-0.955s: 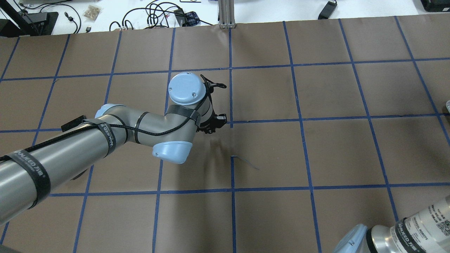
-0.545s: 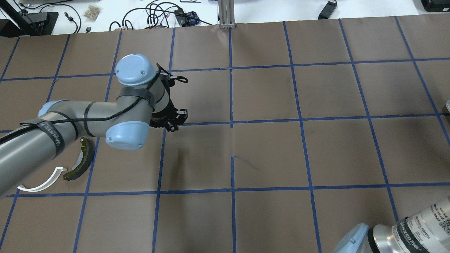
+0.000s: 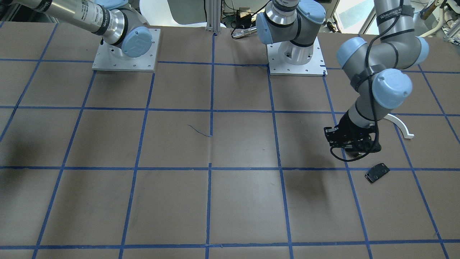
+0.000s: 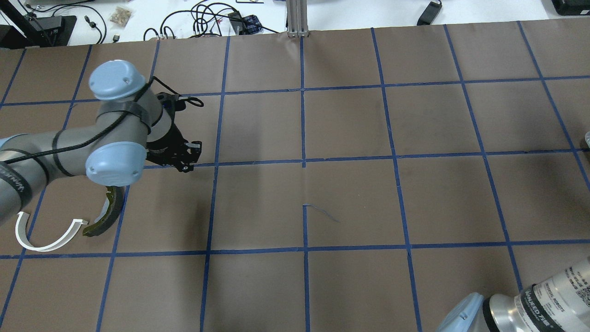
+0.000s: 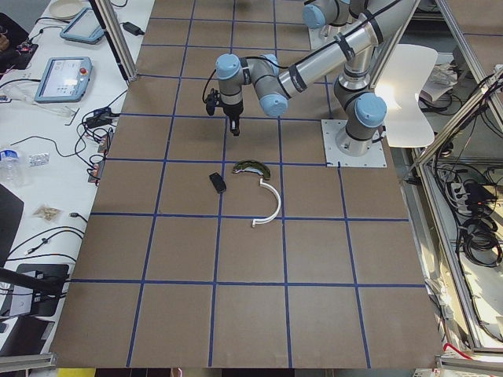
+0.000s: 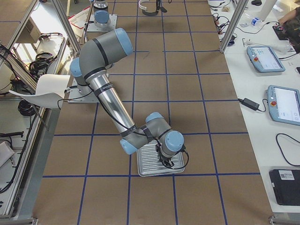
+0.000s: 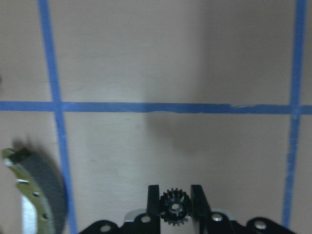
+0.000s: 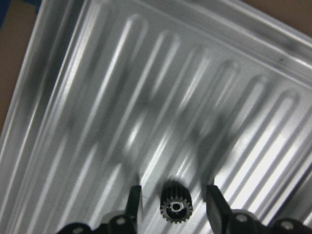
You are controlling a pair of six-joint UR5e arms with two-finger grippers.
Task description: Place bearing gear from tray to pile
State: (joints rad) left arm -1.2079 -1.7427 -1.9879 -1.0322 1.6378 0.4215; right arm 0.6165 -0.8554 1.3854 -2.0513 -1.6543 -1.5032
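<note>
My left gripper (image 7: 175, 192) is shut on a small black bearing gear (image 7: 175, 209) and holds it above the brown table. In the overhead view the left gripper (image 4: 186, 161) hangs just right of the pile. The pile is an olive brake shoe (image 4: 107, 212), a white half-ring arc (image 4: 46, 235) and a small black plate (image 3: 377, 172). The brake shoe also shows at the lower left of the left wrist view (image 7: 39, 195). My right gripper (image 8: 173, 191) is open over the ribbed metal tray (image 8: 161, 87), its fingers on either side of a second black gear (image 8: 176, 208) without touching it.
The tray (image 6: 147, 168) lies at the table's right end, under the right arm. Two arm base plates (image 3: 124, 50) (image 3: 296, 54) sit at the robot's side. An aluminium post (image 4: 297, 18) and cables stand beyond the far edge.
My left arm has swung left across the table with the gear, from the middle to beside the pile. The brake shoe and white arc have come out from under it.
</note>
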